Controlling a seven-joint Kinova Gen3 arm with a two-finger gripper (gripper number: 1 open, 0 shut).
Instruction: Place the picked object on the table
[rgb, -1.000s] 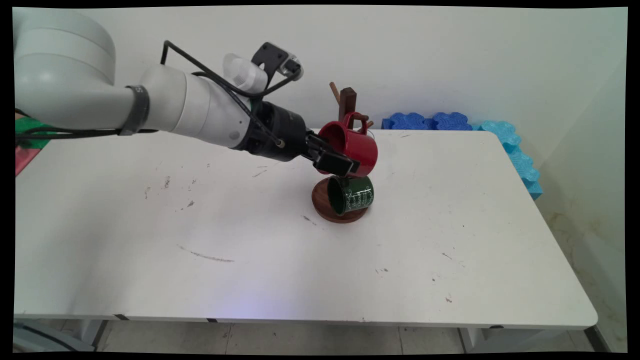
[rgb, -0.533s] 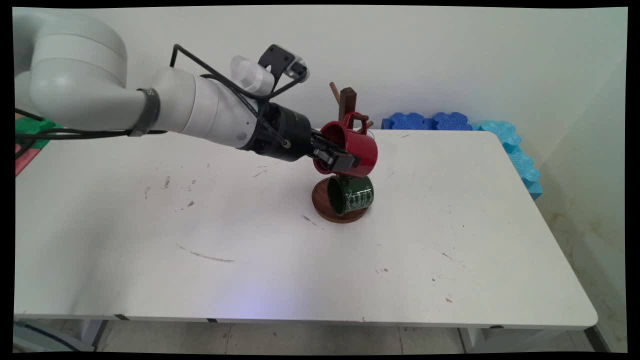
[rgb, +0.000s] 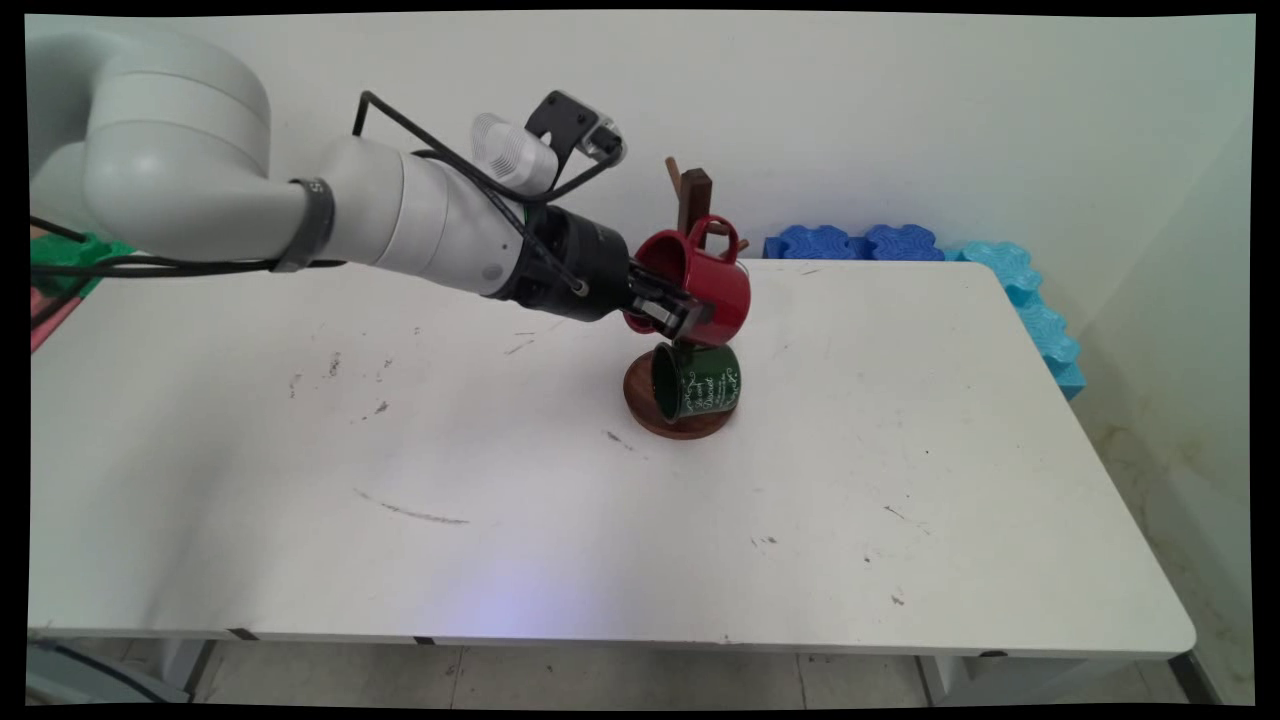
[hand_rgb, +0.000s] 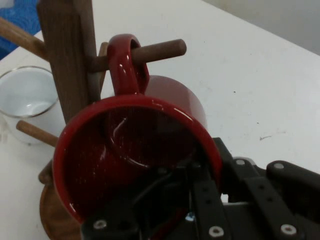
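Note:
My gripper is shut on the rim of a red mug, with one finger inside the mug and one outside. The mug lies on its side, mouth toward the hand. Its handle is looped over a wooden peg of a dark wooden mug tree. A green mug with white lettering hangs just below the red one, over the tree's round base. In the hand view a white mug with a metal rim shows behind the tree's post.
Blue foam blocks and lighter cyan ones line the table's far right corner and right side. A green and red thing lies at the left edge, under the arm's cables.
The hand has moved slightly right and shut on the rim of the red mug, its handle still on the peg. The green mug and the tree's base have shifted a little toward the back of the table.

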